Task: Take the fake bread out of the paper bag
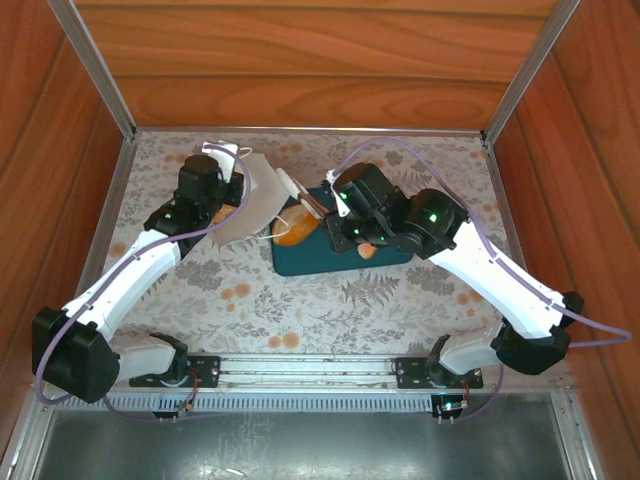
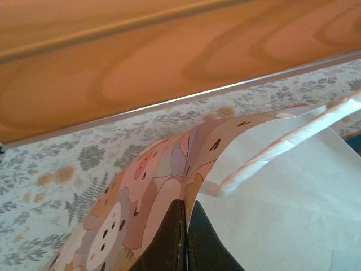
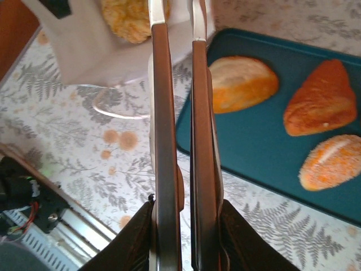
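Three pieces of bread (image 3: 242, 83) lie on the tray (image 3: 254, 147); I see another inside the tilted bag (image 1: 255, 195) beside it. My left gripper (image 2: 185, 217) clamps the bag's rim; my right gripper (image 3: 180, 22) holds tongs that reach toward its mouth.

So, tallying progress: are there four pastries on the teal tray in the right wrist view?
No, three lie on the teal tray: a pale roll, a triangular pastry and a speckled roll.
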Action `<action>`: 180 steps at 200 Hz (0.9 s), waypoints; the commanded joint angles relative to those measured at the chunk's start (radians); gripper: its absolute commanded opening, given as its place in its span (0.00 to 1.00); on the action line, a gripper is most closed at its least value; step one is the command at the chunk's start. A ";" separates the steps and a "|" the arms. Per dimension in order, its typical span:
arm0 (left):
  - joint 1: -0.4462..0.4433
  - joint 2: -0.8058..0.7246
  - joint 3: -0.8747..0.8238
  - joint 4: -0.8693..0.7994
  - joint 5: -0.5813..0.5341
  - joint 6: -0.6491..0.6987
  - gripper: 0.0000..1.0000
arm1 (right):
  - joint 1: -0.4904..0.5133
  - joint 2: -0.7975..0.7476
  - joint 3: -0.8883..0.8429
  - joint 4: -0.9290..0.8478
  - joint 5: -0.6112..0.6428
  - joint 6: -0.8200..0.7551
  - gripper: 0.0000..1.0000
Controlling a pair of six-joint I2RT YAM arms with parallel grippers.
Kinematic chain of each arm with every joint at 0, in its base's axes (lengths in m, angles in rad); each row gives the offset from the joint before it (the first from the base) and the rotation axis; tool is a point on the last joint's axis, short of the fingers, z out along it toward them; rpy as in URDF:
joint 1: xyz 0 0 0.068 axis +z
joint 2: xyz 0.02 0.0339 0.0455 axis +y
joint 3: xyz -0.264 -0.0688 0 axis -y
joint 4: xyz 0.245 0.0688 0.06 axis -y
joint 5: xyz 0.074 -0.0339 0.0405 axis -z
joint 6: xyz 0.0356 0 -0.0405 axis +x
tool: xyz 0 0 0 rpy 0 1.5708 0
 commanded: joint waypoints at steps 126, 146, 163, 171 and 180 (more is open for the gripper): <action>-0.118 0.019 0.074 0.006 -0.114 0.008 0.00 | -0.019 0.167 -0.063 0.145 -0.142 0.027 0.31; -0.126 0.014 0.069 0.011 -0.147 0.014 0.00 | -0.031 0.212 -0.051 0.170 -0.132 0.026 0.32; -0.128 0.008 0.063 0.022 -0.151 0.019 0.00 | -0.045 0.255 -0.031 0.184 -0.137 0.026 0.34; -0.128 0.007 0.062 0.024 -0.149 0.020 0.00 | -0.051 0.289 -0.020 0.185 -0.139 0.027 0.35; -0.129 0.007 0.059 0.025 -0.145 0.023 0.00 | -0.059 0.316 -0.008 0.185 -0.139 0.030 0.36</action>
